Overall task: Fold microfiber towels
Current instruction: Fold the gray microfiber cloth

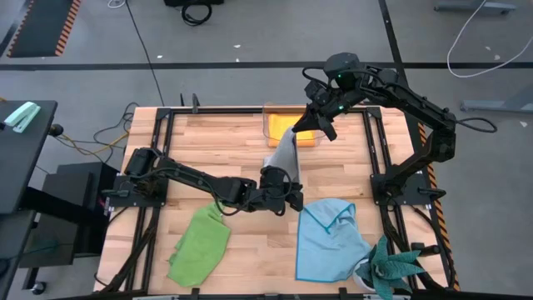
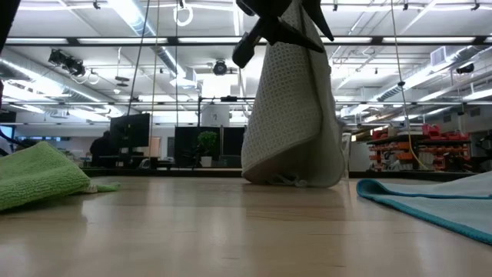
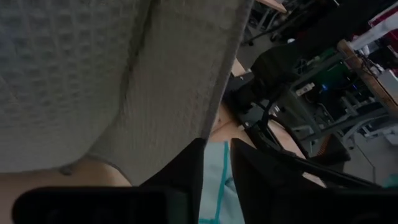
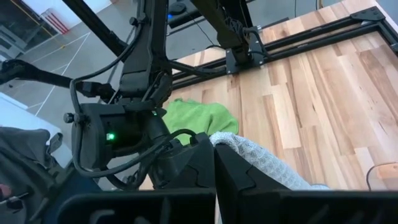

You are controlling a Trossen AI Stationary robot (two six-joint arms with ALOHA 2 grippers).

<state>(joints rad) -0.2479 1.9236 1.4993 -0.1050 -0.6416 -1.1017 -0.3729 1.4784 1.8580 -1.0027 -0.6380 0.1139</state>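
Note:
The grey towel [image 1: 283,154] hangs from my right gripper [image 1: 311,127], which is shut on its upper end above the table's far middle. The towel's lower fold [image 2: 292,178] rests on the table. My left gripper [image 1: 293,193] is well above the table, just near of the towel, with its fingers a narrow gap apart [image 3: 217,163] and the towel's edge [image 3: 186,93] right above them. The lime green towel [image 1: 200,243] lies crumpled at near left and the light blue towel [image 1: 329,242] at near right. The orange-yellow towel [image 1: 301,133] lies in the clear box. My right gripper pinches the grey towel's upper end [image 4: 244,148] between its two shut fingers, which slant down from the far right. The towel hangs below the fingers as a bunched column [image 2: 292,100], its bottom fold on the table. Whether my left gripper touches the towel, I cannot tell.
A clear plastic box [image 1: 271,125] stands at the far middle, right behind the hanging towel. A teal spiky-leaved plant [image 1: 391,271] stands at the near right corner. Bare wood [image 1: 208,142] shows at far left, and more between the green and blue towels.

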